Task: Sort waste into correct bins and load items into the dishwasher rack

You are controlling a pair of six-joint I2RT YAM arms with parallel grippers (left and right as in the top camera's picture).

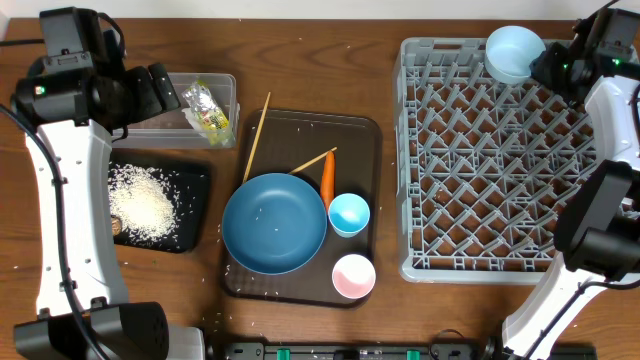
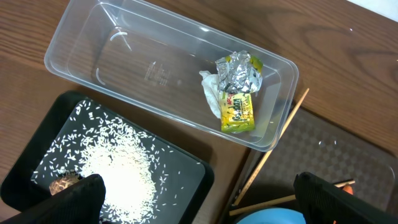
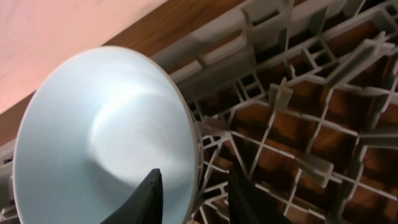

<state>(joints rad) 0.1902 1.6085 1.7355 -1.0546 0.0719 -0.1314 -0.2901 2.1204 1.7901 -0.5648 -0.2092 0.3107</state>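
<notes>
Brown wooden table carries the grey dishwasher rack, and we judge the step in hand is taking hold of the light blue bowl at the rack's far edge. Our right gripper straddles the bowl's rim; it is still slack. Our left gripper hangs spread wide by the clear tub. Next we must close on the rim.

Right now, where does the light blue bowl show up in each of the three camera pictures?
Overhead: light blue bowl at top right, at the upper edge of the grey dishwasher rack.
Left wrist: not in it.
Right wrist: fills the left half, the rack's lattice to its right.
Shared landmark: the rack, in overhead and right wrist only.
</notes>
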